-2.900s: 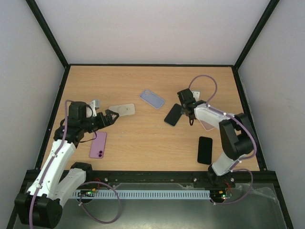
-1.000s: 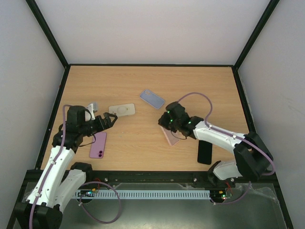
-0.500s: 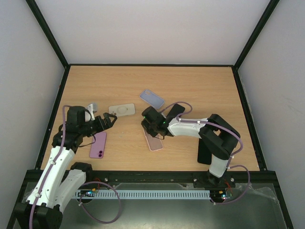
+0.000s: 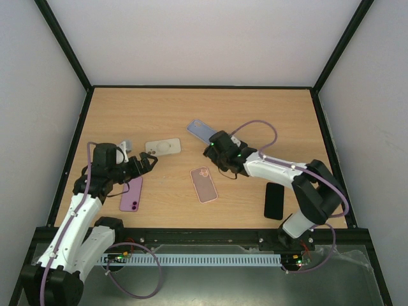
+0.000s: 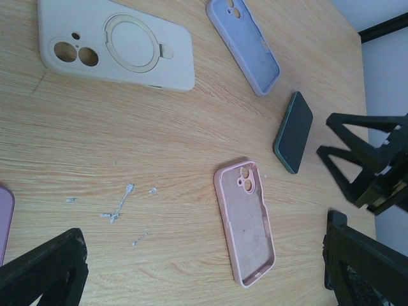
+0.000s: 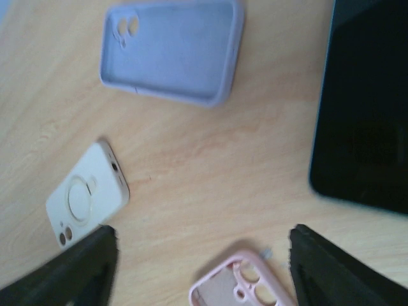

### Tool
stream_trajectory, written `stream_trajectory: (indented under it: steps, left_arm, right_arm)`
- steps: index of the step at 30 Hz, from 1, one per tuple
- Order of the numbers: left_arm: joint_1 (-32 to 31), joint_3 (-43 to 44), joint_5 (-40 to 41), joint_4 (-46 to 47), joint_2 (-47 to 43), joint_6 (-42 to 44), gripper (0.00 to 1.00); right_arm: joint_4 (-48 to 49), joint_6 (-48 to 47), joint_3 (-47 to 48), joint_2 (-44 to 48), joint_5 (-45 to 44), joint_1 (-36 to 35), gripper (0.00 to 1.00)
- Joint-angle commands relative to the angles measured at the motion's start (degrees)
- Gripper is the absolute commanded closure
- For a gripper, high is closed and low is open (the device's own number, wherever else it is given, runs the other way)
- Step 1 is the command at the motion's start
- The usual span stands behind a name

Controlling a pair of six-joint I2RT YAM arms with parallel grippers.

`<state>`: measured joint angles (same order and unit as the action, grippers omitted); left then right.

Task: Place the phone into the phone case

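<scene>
1. Close to the near right corner of the bench (image 4: 191, 108) a black slab (image 4: 274, 201) is seen. Whether it is a second phone cannot be told.
2. Near the left edge a purple phone or case (image 4: 131, 194) is laid. Just beside it is the left claw (image 4: 150, 163), with its fingers spread wide and nothing between them.
3. In the middle of the bench the pink case (image 4: 204, 184) is laid hollow side up. Its long axis runs roughly from the near edge to the far edge.
4. A little farther, on the right-edge side of that case, the dark phone (image 5: 294, 131) is laid flat, almost parallel to it. In the top view it is hidden under the right arm.
5. The right claw (image 4: 212, 153) is released and empty. The phone is found just beside it, off to one side of its fingers and not between them. This claw is judged much the nearer one, so a sideways shift would be needed before the phone can be gripped across its short width.
6. Farthest, a cream case (image 4: 163, 147) and a lavender case (image 4: 201, 131) are laid.
</scene>
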<state>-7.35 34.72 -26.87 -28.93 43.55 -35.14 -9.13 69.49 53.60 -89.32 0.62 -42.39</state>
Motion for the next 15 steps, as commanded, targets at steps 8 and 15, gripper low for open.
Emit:
stream_trajectory:
  steps: [8,15]
  left_arm:
    - [-0.34,-0.05,-0.89,0.30,-1.51,-1.28,0.00]
    - [-0.38,-0.49,-0.35,-0.49,-2.68,-1.65,0.00]
  right_arm:
    - [-1.34,-34.94,7.25,-9.23,3.30,12.32,0.24]
    - [-0.34,-40.65,15.03,-18.57,14.29,15.76,0.24]
